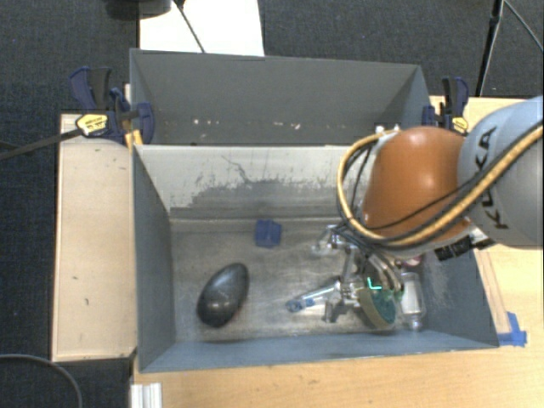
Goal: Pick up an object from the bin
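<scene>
Now the claw (306,274) hangs low near the front right corner of the bin (155,253), spread wide and gripping nothing. A small blue block (268,233) sits near the back wall, and a dark grey egg-shaped stone (223,294) lies front left.

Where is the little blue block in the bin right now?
In the camera view, the blue block lies on the bin floor by the back wall, up and right of the dark oval object, left of the gripper.
</scene>
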`<state>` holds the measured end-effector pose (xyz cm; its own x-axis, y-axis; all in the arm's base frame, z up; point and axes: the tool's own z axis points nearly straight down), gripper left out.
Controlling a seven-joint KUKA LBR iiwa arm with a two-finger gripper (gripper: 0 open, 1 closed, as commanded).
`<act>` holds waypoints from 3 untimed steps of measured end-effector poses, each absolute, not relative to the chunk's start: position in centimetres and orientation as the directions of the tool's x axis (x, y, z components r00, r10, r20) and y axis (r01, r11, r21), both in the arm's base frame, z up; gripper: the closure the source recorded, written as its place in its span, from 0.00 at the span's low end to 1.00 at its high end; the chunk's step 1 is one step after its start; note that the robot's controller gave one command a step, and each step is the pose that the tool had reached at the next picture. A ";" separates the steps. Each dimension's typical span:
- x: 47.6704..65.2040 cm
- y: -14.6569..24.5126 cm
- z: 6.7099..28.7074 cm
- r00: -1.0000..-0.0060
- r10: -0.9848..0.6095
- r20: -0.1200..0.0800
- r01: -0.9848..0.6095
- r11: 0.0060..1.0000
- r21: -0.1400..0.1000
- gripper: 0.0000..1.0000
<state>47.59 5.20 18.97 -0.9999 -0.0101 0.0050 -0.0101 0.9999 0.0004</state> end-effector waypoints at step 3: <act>50.2 2.5 22.2 -0.999 0.033 -0.010 0.033 0.999 0.001 1.00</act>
